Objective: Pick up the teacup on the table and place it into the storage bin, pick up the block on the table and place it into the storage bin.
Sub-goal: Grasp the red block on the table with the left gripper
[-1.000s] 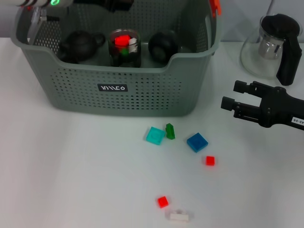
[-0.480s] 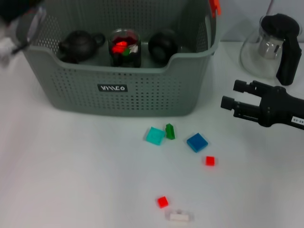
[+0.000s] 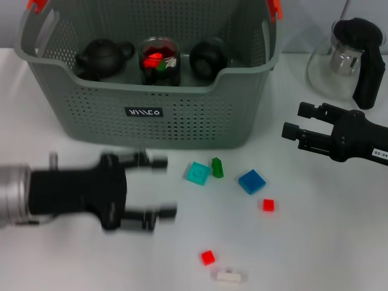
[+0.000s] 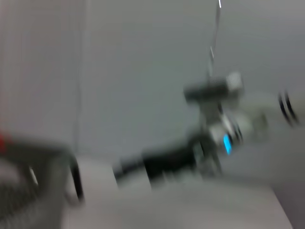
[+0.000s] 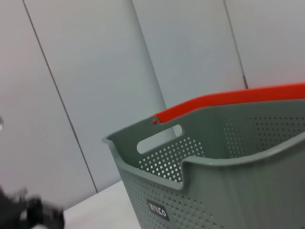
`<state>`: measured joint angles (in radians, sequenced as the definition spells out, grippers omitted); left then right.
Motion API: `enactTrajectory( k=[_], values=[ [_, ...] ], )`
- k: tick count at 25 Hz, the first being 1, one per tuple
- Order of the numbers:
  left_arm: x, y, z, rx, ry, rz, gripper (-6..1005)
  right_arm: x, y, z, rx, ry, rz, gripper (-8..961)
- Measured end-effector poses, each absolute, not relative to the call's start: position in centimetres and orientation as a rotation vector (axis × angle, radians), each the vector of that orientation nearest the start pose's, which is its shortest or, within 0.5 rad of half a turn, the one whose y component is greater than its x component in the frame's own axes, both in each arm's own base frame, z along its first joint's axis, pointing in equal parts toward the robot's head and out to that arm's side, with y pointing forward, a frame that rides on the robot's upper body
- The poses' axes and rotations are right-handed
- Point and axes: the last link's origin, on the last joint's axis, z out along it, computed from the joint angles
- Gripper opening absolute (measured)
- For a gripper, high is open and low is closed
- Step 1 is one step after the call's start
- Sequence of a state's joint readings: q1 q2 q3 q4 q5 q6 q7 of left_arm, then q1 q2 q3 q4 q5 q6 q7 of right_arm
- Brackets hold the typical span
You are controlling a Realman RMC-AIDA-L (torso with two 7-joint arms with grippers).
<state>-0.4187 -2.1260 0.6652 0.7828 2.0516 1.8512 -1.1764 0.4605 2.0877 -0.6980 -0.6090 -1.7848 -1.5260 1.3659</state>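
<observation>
Large grey perforated storage bin [image 3: 182,115], upright, orange clips at the handles, small black label on the near wall; just beyond the open left gripper [image 3: 159,188]. Inside, a clear glass teacup [image 3: 159,60] standing upright, red and green pieces within. Teal block [image 3: 197,173] flat on the table, just off the left gripper's fingertips, touching a green block [image 3: 217,167].

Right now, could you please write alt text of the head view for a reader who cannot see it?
The open left gripper hovers over a white table in front of a grey storage bin, near scattered small blocks including a teal block and a blue block. The open right gripper sits beside a glass pitcher.
</observation>
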Motion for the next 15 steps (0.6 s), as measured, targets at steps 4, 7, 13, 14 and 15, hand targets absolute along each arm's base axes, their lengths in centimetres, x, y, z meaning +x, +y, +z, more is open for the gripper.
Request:
enactTrajectory(
  k=[4,7,13,14,15],
  values=[
    [-26.8,26.2,-1.9,-3.003,-0.202,-0.657,819,27.1,32.3,0.6,-2.52,0.737,0.924,806],
    [-27.2,26.0,-4.0,-3.04,-0.136,-0.548,814,27.1,32.3,0.5,-2.518,0.74,0.927,806],
    [-27.4,26.1,-7.2,-3.058,-0.065,-0.464,805,27.2,32.3,0.5,-2.516,0.751,0.929,806],
    [-27.4,26.1,-7.5,-3.047,-0.041,-0.476,804,27.2,32.3,0.5,-2.516,0.756,0.929,806],
    [-27.4,26.1,-7.7,-3.038,-0.023,-0.487,802,27.2,32.3,0.5,-2.515,0.759,0.93,806]
  ],
)
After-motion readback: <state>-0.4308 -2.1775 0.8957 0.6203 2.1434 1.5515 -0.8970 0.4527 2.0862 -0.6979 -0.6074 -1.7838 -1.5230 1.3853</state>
